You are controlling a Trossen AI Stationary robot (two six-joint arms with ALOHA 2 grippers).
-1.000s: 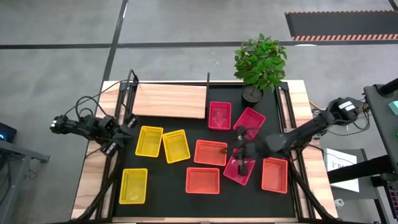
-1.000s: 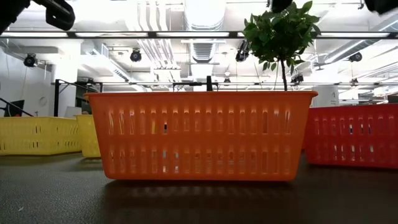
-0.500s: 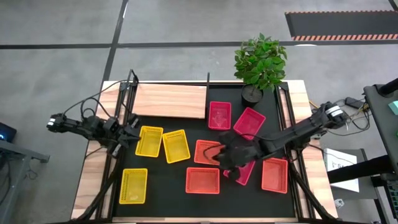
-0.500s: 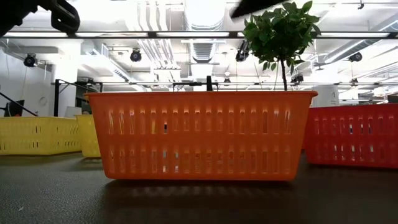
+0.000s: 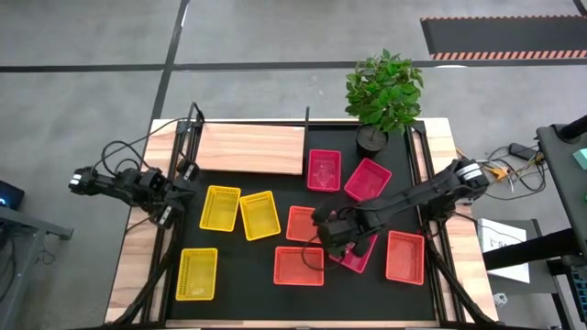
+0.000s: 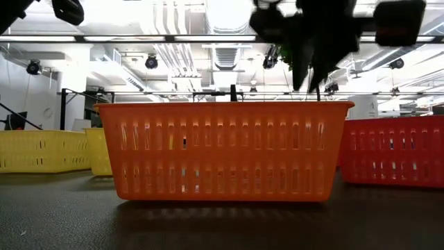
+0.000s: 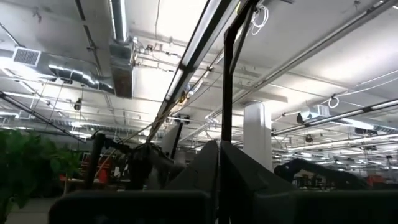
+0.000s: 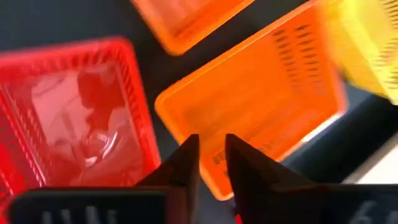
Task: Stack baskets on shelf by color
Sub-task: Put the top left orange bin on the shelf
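- Left gripper (image 5: 182, 194) hangs at the table's left edge, fingers shut and empty. It looks parked, leaving the mat free for the other arm.
- The shelf (image 5: 249, 148) lies just beyond and to the right of the left gripper. It is bare, so no basket is stacked yet.
- Three yellow baskets: two (image 5: 220, 207) (image 5: 260, 214) sit side by side just right of the left gripper. The third (image 5: 197, 273) is nearer the table's front edge.
- Three orange baskets: the middle one (image 5: 298, 223) lies directly under the right gripper's tips. A second (image 5: 299, 265) is just in front of it. The third (image 5: 404, 257) lies well to the gripper's right, beyond a red basket.
- Right gripper (image 5: 323, 229) reaches across the mat to the middle orange basket. In the wrist view its fingers (image 8: 186, 165) stand a little apart above that basket's wall (image 8: 261, 106) and hold nothing. This looks like lining up to pinch the rim. I cannot tell whether it touches.
- Three red baskets: one (image 5: 356, 255) lies tilted under the right arm, just to the right of the gripper. Two more (image 5: 324, 170) (image 5: 367, 179) sit beyond it, near a potted plant (image 5: 383, 92).
- Change from a second ago: the right gripper was shut and over the tilted red basket. It has since swung left to the orange one and parted its fingers. The left gripper has barely moved, and every basket lies where it did.
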